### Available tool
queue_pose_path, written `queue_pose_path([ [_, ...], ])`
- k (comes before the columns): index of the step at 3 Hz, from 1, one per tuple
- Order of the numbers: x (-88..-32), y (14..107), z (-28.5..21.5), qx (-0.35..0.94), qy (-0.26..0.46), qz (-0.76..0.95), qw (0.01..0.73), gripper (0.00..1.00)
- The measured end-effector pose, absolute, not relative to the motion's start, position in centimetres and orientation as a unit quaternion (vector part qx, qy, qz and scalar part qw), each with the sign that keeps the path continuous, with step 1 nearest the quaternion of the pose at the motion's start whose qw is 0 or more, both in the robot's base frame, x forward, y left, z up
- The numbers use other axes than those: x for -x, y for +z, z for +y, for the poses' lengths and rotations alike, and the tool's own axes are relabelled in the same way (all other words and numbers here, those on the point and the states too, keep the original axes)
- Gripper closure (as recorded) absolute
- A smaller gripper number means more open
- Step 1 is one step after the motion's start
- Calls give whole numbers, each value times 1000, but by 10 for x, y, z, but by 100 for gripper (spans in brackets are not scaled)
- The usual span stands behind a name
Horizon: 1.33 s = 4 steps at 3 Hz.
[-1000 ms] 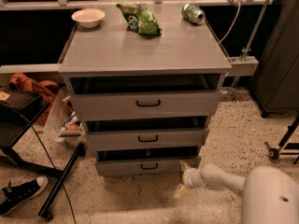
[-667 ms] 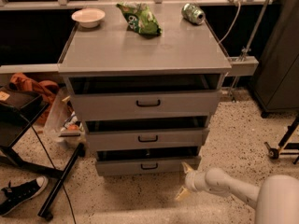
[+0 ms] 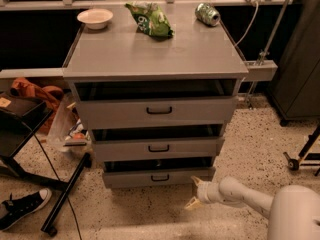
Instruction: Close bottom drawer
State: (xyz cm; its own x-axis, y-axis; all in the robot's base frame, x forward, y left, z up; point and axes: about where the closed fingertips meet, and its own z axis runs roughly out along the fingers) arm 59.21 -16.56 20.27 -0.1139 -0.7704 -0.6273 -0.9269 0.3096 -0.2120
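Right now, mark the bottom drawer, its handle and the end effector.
bottom drawer (image 3: 129,179): camera view, grey front left of handle.
handle (image 3: 160,177): camera view, black loop's middle.
end effector (image 3: 193,192): camera view, between fingertips, right of drawer.

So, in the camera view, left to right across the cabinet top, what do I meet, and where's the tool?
White bowl → green snack bag → can. The tool hangs low, just right of the bottom drawer.

My gripper (image 3: 194,193), low right of centre, looks like smooth, pale plastic, fingers spread. The bottom drawer (image 3: 127,178) beside it is matt grey metal; the floor (image 3: 250,146) is speckled, faintly glossy stone.
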Motion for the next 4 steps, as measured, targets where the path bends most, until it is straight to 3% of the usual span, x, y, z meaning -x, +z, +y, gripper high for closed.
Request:
queue_pose_path([
  [1,-608,184,-162,582,125,743,307,13],
  [2,-626,173,-159,587,126,744,293,0],
  [4,-630,171,-158,591,125,743,288,0],
])
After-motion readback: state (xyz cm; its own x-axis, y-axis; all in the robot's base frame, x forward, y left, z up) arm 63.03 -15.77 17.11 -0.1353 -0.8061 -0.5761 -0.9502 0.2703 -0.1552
